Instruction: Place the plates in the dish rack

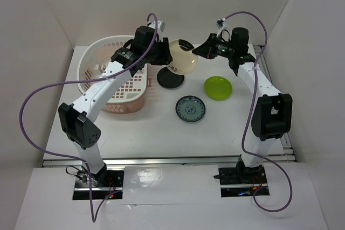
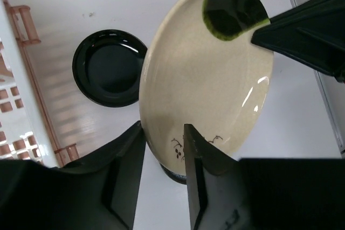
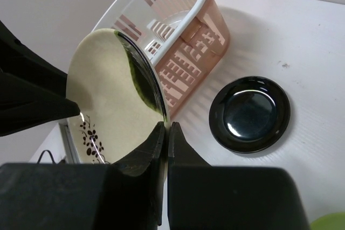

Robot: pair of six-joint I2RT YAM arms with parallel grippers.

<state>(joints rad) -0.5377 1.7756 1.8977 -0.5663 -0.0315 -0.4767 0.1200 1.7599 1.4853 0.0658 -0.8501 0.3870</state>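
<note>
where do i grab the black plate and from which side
Take the black plate by its raised rim, one finger inside and one outside, from above. It lies flat and face up, so only the rim gives an edge. Probably pick the side away from the dish rack, once the cream plate held above it clears.

Robot lab bench, plain white enclosure walls (image 1: pixel 38 20), white table (image 1: pixel 161 133), bolted-down left arm (image 1: pixel 99 92) and right arm (image 1: pixel 267 106), trailing purple cables (image 1: pixel 28 103)

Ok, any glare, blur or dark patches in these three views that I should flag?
Top external: sharp and evenly lit, with a soft sheen on the front panel. Left wrist: glare streaks on the cream plate, left gripper nearly black. Right wrist: bright highlights on the black plate, right gripper a featureless silhouette.
</note>
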